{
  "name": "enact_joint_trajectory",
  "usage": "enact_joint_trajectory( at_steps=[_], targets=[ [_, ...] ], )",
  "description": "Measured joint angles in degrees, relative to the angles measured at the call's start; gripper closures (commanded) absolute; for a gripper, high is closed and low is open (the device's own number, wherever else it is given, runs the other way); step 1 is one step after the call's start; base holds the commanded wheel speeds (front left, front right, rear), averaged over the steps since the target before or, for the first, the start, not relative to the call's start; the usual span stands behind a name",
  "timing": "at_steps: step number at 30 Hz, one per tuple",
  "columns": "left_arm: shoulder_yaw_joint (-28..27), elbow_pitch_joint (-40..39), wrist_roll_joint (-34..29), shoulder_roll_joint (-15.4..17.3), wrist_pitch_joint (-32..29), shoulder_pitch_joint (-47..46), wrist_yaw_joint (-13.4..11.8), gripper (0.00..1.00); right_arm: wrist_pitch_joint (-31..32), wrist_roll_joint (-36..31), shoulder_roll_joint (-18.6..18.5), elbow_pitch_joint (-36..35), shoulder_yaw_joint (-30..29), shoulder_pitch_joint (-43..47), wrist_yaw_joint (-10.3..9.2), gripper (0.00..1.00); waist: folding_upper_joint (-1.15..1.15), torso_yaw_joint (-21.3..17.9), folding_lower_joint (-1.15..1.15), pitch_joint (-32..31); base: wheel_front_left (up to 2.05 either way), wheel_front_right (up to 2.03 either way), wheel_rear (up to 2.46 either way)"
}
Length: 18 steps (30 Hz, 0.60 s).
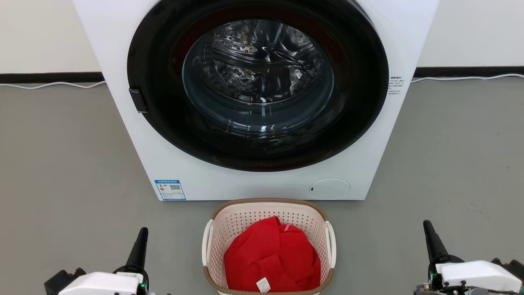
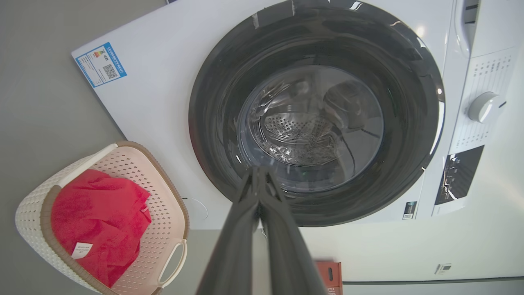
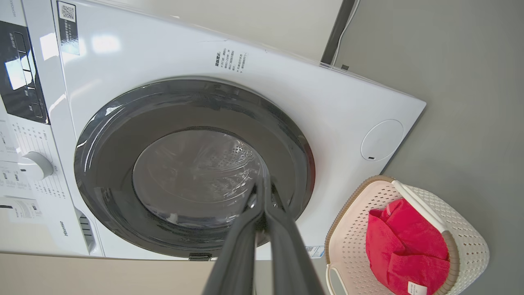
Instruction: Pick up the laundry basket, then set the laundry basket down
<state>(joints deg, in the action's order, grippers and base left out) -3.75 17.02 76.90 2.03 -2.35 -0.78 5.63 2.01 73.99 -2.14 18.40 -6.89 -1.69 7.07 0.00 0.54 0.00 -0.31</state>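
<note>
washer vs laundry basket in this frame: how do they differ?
Size: the washer towers over the small laundry basket in front of it.
Contents: the basket holds a red cloth; the washer's drum looks empty.
Opening: the basket is open on top; the washer's round door is shut.
Finish: the washer is smooth white, the basket perforated cream with a brown rim.
Shared: both stand on the grey floor.

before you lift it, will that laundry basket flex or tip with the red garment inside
Probably light: the laundry basket has perforated plastic walls and holds a red garment. It may tilt if lifted by one side handle; both handles should keep it level.
</note>
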Motion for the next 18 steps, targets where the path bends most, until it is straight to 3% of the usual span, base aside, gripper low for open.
enact_joint_trajectory(
  at_steps=[18],
  targets=[
    [-0.7,-0.9,10.7,0.1,-3.0,-1.7,1.0,1.00,2.8,12.8,0.0,-1.7,-0.5,-1.1,0.00,1.00,0.00,-0.4,0.00,0.4,0.00,0.00,0.00]
  ],
)
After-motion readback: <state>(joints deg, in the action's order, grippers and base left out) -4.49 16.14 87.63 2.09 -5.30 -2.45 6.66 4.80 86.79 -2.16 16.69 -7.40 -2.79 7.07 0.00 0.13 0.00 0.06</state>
